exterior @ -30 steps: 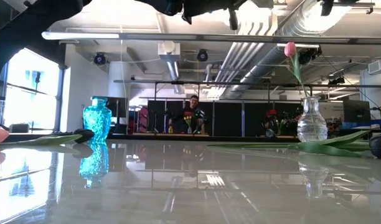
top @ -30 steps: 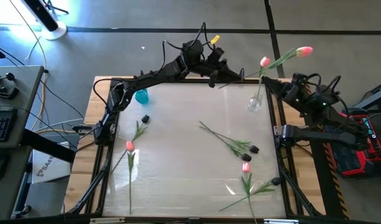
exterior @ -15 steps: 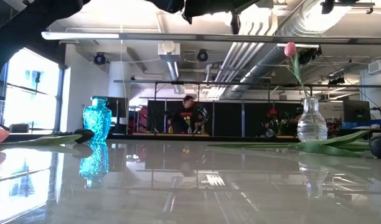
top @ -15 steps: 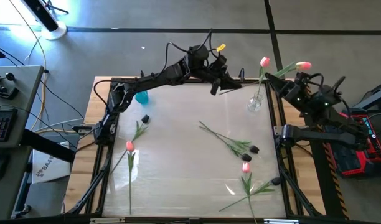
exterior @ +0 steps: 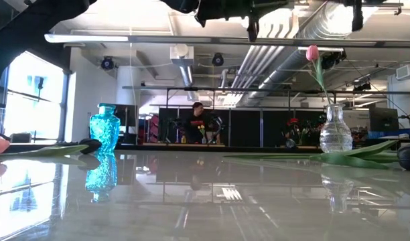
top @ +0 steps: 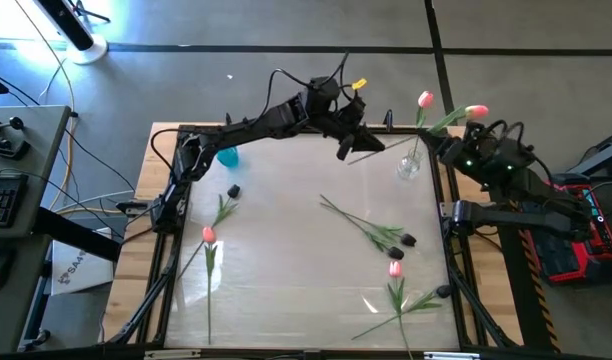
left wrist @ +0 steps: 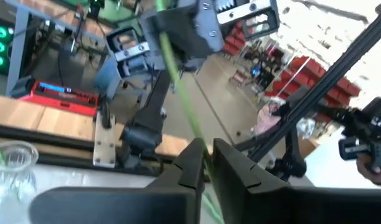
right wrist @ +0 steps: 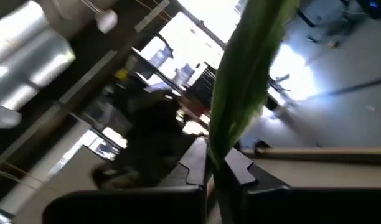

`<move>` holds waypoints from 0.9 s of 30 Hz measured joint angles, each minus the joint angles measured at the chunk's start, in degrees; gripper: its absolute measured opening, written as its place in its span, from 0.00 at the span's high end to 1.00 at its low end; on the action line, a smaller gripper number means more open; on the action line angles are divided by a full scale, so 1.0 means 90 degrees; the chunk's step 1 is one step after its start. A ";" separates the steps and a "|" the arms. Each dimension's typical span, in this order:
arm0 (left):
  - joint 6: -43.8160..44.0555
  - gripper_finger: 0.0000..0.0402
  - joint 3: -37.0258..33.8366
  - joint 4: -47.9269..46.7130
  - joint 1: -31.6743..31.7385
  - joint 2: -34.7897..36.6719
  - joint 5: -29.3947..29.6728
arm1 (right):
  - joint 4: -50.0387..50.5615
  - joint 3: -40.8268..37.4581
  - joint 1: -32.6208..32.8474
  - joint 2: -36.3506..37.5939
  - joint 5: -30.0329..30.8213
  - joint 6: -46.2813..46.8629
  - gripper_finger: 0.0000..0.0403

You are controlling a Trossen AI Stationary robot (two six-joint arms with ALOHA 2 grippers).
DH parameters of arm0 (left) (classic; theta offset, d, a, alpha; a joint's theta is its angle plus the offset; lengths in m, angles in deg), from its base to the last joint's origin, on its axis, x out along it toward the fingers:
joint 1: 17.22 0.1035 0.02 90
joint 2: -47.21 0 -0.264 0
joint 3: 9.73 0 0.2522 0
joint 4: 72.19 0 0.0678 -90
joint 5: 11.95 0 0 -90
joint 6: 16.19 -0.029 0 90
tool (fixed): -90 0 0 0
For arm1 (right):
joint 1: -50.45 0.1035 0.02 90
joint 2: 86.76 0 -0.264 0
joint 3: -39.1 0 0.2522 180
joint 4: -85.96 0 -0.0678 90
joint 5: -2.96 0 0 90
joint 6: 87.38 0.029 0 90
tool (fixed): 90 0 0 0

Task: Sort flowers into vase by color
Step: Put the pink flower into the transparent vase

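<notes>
A pink tulip hangs in the air over the table's far right corner, its thin stem slanting between my two grippers. My left gripper is shut on the stem's lower end. My right gripper is shut on the green upper part, just below the head. Beside them a clear vase holds another pink tulip. A blue vase stands at the far left. More pink and dark tulips lie flat on the table. My left gripper pinches the thin green stem between its two fingers, near the stem's lower end. The stem runs on past the fingers, clear of the table, up to the other gripper. My right gripper pinches a broad green leaf or stem part between its two fingers, below the pink head. That part is held in the air.
A pink tulip and a dark one lie near the right front, and a dark one at the left. Bare tabletop lies in the middle. Beyond the table a person is in the room.
My left gripper has gone toward the table's near edge with the stem's lower end. The held tulip's head has come down and inward toward the clear vase. My right gripper has shifted a little toward the stem.
</notes>
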 joint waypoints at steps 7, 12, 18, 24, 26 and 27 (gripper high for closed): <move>-0.0650 0.83 0.0000 -0.0902 -0.0027 0.0000 0.0270 | 0.1823 0.0000 0.0000 -0.0002 0.0507 -0.0047 1.00; -0.1036 0.80 -0.0002 -0.1412 -0.0029 -0.0005 0.0614 | 0.2736 0.0000 -0.0002 -0.0002 0.1077 0.0008 1.00; -0.1541 0.80 -0.0005 -0.1786 -0.0101 -0.0007 0.1040 | 0.3066 0.0042 -0.0002 0.0015 0.1908 -0.0218 1.00; -0.1988 0.80 -0.0005 -0.1960 -0.0192 -0.0010 0.1214 | 0.4175 0.0875 -0.0007 0.0005 0.2494 -0.0500 1.00; -0.2068 0.80 -0.0005 -0.1915 -0.0209 -0.0025 0.1260 | 0.4698 0.1232 -0.0007 0.0007 0.2666 -0.0494 1.00; -0.2079 0.80 -0.0005 -0.1915 -0.0209 -0.0037 0.1305 | 0.4963 0.1384 -0.0007 0.0007 0.2751 -0.0471 1.00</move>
